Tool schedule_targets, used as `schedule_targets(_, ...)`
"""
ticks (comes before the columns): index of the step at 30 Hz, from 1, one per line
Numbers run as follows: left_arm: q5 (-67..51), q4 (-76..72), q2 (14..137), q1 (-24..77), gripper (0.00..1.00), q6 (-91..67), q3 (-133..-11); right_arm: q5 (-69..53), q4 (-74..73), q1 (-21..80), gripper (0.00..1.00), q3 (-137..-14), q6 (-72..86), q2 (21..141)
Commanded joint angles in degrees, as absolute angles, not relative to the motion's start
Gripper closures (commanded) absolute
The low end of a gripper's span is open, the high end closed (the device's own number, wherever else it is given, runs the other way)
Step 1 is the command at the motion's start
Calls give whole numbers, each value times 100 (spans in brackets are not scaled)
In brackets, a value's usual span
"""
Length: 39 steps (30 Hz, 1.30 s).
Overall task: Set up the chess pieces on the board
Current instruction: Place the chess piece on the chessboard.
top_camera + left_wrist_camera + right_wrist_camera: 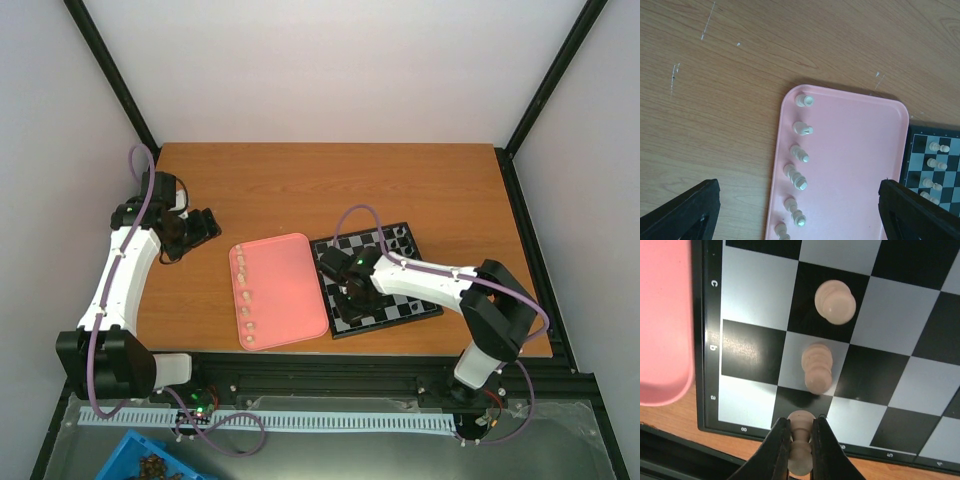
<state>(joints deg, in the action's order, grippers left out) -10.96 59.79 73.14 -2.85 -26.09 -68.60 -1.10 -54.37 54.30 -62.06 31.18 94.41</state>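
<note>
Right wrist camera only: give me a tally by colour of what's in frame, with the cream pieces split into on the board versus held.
Cream chess pieces on the board: 2
Cream chess piece held by the right gripper, jaws shut on it: 1
Pink rounded tray, corner only: 1
Black-and-white checked chessboard: 1
Total: 5

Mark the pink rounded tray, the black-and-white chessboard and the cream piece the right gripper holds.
Pink rounded tray (pixel 850 165): left wrist view, bare floor.
Black-and-white chessboard (pixel 757 287): right wrist view, white square.
Held cream chess piece (pixel 801 422): right wrist view, its head.
</note>
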Motion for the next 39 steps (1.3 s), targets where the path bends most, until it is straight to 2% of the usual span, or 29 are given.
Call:
schedule_targets(1,-1081,5924,7360,-304,12,-2540,-6926,-14,-5176,5431,97,-6174,3259,9598)
schedule_targets(19,-1083,5871,7518,-302,12,-2540,-6960,-34,-5097,5432,97,-6025,3213,9803)
schedule_targets(30,-1081,5872,7544,-305,12,-2540,-6970,-159,-5264,5432,76,-6110,3134,9604)
schedule_targets(39,-1103,5887,7560,-306,12,-2540,-7006,-167,-5590,5440,71,-6352,3049,9296)
